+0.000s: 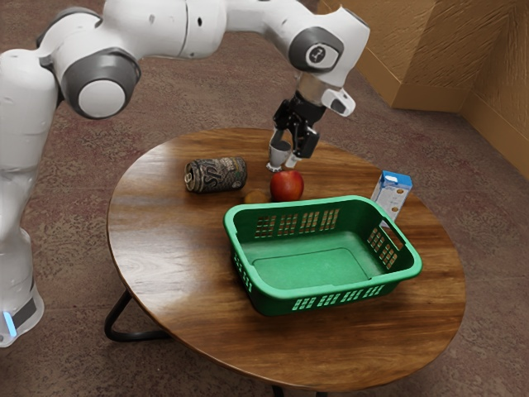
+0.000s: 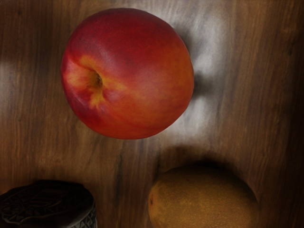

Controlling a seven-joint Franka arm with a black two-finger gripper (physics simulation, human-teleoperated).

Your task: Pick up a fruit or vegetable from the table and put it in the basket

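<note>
The nectarine (image 1: 287,186) sits near the centre of the exterior view, on the round tabletop (image 1: 165,273) we see spanning much of the frame. Right of centre and below the fruit is the green basket (image 1: 310,293); above it, at upper centre, are the fingers (image 1: 306,142), though we cannot tell how far apart they stand or whether they hold anything. We find the can (image 1: 216,175) lying upper left, the carton (image 1: 390,197) at upper right, and the kiwi (image 1: 254,197) just left of the nectarine.
</note>
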